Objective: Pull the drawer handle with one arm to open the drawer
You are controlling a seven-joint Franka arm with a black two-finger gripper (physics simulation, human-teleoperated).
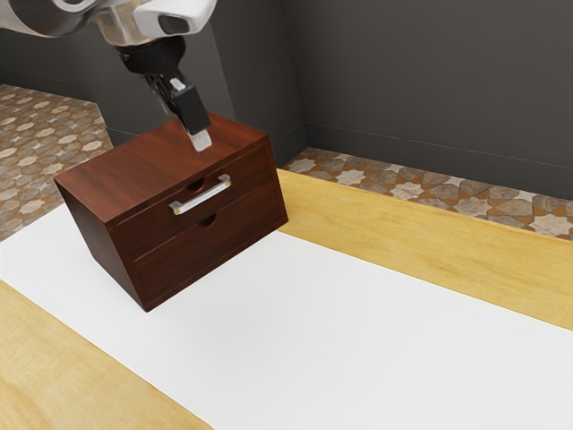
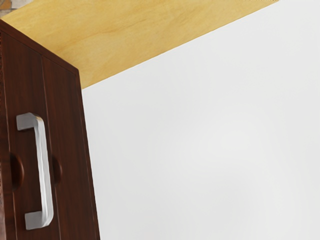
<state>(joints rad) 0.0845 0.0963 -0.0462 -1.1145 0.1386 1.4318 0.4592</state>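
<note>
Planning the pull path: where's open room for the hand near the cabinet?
Free: the white mat in front of the cabinet, and the wooden tabletop strip beyond it. Crowded: over the cabinet's top front edge, where the arm hangs above the handle.

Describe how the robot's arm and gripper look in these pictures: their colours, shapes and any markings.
The arm is built of smooth, rounded shells in glossy white and light grey, and its last section is silvery metal. The gripper below it is black and blocky, narrowing to a pale grey tip. A small white patch sits on its black body.
</note>
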